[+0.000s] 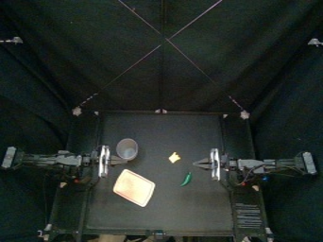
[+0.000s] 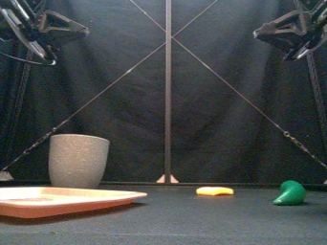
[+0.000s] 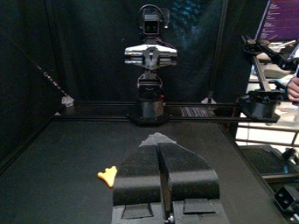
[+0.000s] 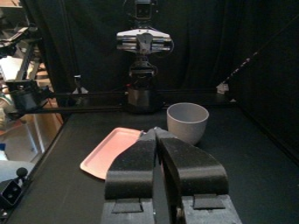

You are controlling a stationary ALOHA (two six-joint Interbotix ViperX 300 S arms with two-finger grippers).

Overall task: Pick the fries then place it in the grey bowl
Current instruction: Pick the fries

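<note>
The fries are a small yellow piece lying near the table's middle, also seen low in the front view and in the left wrist view. The grey bowl is a tall speckled cup standing upright left of the fries, and it also appears in the right wrist view. My left gripper rests at the left side, shut and holding nothing. My right gripper rests at the right side, also shut and holding nothing. Both hang well above the table.
A flat pink tray lies in front of the cup, toward the table's front left. A green toy lies in front of the fries, on the right in the front view.
</note>
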